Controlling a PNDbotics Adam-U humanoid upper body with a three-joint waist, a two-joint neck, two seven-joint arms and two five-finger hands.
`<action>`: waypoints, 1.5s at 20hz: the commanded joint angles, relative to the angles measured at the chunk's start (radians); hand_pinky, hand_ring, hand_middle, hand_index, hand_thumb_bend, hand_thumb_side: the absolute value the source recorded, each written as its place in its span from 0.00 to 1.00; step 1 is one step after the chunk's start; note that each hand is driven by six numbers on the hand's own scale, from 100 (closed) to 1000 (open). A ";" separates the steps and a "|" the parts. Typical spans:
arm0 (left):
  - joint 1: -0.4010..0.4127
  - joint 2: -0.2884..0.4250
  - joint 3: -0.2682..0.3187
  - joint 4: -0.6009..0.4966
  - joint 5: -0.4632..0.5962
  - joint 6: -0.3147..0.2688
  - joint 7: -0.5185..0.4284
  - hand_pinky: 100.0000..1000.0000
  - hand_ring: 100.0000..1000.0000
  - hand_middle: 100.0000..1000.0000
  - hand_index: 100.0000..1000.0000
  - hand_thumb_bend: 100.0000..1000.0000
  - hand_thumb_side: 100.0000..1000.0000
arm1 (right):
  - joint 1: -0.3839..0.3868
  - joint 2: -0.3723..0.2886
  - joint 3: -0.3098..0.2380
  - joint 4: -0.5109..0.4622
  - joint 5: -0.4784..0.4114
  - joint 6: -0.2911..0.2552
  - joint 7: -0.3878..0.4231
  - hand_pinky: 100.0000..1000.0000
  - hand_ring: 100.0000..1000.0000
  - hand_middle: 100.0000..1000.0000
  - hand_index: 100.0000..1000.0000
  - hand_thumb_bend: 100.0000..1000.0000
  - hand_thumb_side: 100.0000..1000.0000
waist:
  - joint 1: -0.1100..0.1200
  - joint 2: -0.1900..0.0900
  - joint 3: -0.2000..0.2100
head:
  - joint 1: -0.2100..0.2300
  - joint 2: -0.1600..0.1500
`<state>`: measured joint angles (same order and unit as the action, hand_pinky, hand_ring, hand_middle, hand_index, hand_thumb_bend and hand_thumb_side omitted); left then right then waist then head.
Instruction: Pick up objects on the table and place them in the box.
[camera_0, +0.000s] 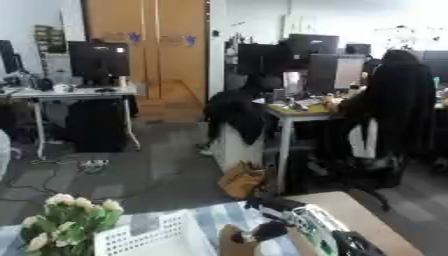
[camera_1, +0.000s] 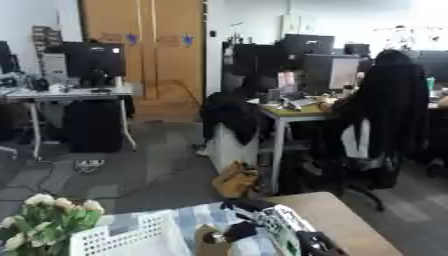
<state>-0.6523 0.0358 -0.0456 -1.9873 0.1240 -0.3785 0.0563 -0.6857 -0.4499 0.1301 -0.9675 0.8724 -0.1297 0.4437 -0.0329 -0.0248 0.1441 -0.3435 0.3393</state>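
Only the far strip of the table shows along the bottom edge. A white slatted box (camera_0: 147, 236) stands at the lower left on a blue checked cloth (camera_0: 226, 214). Right of it lies a brown object (camera_0: 231, 242), and my right gripper and arm reach in from the bottom right. What the brown object is I cannot make out. My right hand appears in both views.
A bunch of pale flowers with green leaves (camera_0: 66, 224) stands left of the box. The wooden table top (camera_0: 367, 220) ends at the right. Beyond lie an office floor, desks with monitors, a chair and a brown bag (camera_0: 240, 181) on the floor.
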 joint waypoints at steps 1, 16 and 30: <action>-0.024 0.003 0.003 -0.013 0.003 -0.003 0.001 0.76 0.97 0.88 0.99 0.00 0.81 | -0.018 -0.011 -0.004 0.002 0.013 -0.002 0.010 1.00 1.00 1.00 1.00 0.72 0.81 | 0.013 0.009 0.001 | -0.002 -0.006; -0.031 -0.002 0.004 -0.013 0.002 -0.006 0.002 0.75 0.97 0.88 0.99 0.00 0.82 | -0.003 -0.005 -0.006 0.040 0.033 -0.017 0.013 1.00 1.00 1.00 1.00 0.70 0.81 | 0.018 0.019 0.003 | 0.000 -0.027; -0.036 -0.005 0.005 -0.013 0.002 -0.008 0.002 0.75 0.97 0.88 0.99 0.00 0.82 | -0.002 -0.003 -0.025 0.076 0.037 -0.029 -0.010 1.00 1.00 1.00 1.00 0.57 0.89 | 0.023 0.027 0.007 | -0.020 -0.015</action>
<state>-0.6647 0.0343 -0.0454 -1.9873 0.1240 -0.3834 0.0583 -0.6679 -0.4359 0.1165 -0.8875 0.9068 -0.1601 0.4373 -0.0261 -0.0057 0.1506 -0.3587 0.3223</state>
